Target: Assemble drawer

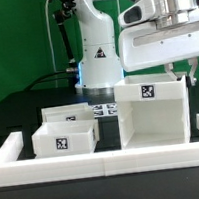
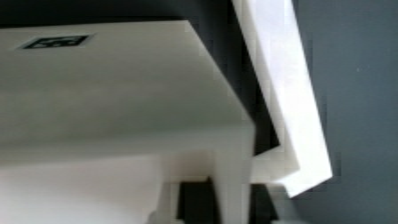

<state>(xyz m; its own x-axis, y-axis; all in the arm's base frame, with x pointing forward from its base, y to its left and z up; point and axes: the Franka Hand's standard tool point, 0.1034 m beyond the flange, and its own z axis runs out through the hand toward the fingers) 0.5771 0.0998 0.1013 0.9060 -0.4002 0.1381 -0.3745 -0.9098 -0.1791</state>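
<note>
The tall white plastic open-fronted box shell [image 1: 155, 116] is standing on the black surface [image 1: 109, 135] toward the exterior view's right. The jaws are hanging at its upper right corner, with dark fingertips [image 1: 175, 70] level with the top edge. They are pinching the wall. The wrist view is looking down on the outside of one of the shell's walls, which is showing a black-and-white square tag [image 2: 54, 42]. Two small white open-top trays, one nearer [image 1: 64, 142] and one behind it [image 1: 69, 115], are sitting on the exterior view's left, apart from the jaws. A low white rail [image 1: 106, 165] is edging the front, and the marker board [image 1: 104, 109] is lying behind.
</note>
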